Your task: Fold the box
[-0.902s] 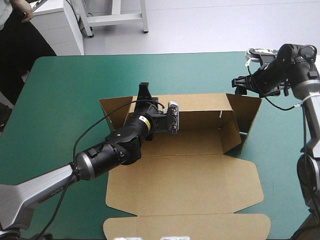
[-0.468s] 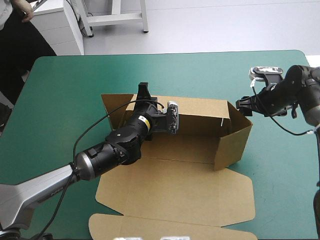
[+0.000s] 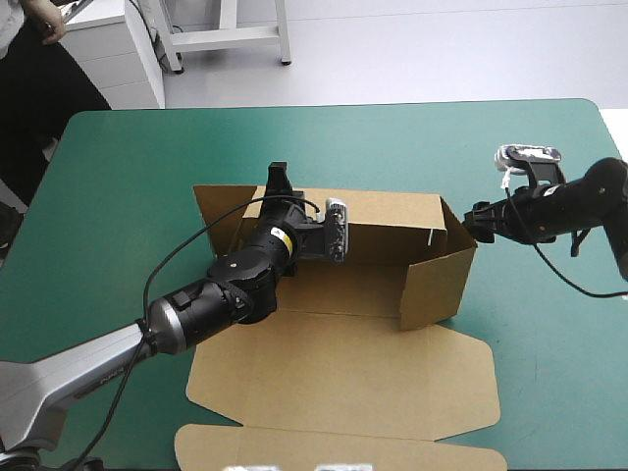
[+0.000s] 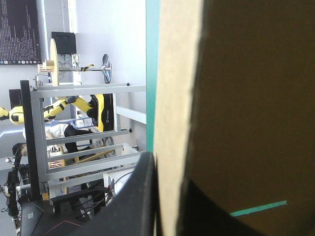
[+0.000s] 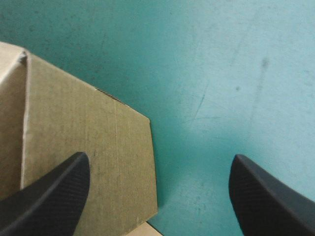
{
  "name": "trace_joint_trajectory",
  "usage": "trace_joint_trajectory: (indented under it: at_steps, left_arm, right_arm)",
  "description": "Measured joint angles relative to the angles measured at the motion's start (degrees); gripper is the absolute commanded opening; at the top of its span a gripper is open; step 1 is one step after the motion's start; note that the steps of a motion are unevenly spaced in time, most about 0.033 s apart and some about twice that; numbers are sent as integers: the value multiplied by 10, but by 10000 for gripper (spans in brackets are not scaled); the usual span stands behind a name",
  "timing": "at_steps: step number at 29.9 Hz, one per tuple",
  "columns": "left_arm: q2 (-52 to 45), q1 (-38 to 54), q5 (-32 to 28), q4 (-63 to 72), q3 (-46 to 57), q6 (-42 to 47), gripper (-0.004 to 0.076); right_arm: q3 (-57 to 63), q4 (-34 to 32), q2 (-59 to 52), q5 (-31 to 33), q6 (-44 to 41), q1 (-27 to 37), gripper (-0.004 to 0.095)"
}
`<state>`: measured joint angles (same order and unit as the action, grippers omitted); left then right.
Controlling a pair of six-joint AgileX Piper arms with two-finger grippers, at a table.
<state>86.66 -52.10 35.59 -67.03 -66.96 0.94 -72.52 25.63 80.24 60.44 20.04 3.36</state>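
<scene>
The left gripper [image 3: 281,177] is clamping the box [image 3: 353,285] by its back wall [image 3: 392,211], fingers all but together on the board. The right gripper [image 3: 474,220] is hovering with fingers apart, the raised side wall [image 3: 437,280] just ahead of it (angled inward, apparently untucked). The lid [image 3: 343,378] is lying flat on the near side of the box. Judged progress: three walls are standing; the rest is awaiting folding.

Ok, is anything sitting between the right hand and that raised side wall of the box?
Nothing visible does. The right hand is open, right at the raised end wall of the box: one finger lies over the wall's outer face, the other over bare teal-green cover.
</scene>
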Motion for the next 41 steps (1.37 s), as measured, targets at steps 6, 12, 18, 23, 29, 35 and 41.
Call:
trace_joint_trajectory:
  at_steps: [6, 12, 18, 23, 29, 35, 41]
  left_arm:
    - [0, 0, 5, 0, 0, 0, -8]
    - [0, 0, 8, 0, 0, 0, -8]
    - [0, 0, 12, 1, 0, 0, -8]
    - [0, 0, 13, 0, 0, 0, -8]
    - [0, 0, 13, 0, 0, 0, -8]
    - [0, 0, 13, 0, 0, -1, -8]
    - [0, 0, 14, 0, 0, -1, -8]
  right_arm:
    - [119, 48, -73, -80, 80, 0, 699]
    - [225, 129, -123, -135, 203, 1, 699]
    - [270, 193, -140, -128, 302, 1, 699]
    - [280, 214, -142, -123, 342, 1, 699]
    - [281, 300, -142, -133, 437, 1, 699]
    - [281, 321, -137, -153, 463, -23, 698]
    - [281, 313, -132, -233, 455, -97, 698]
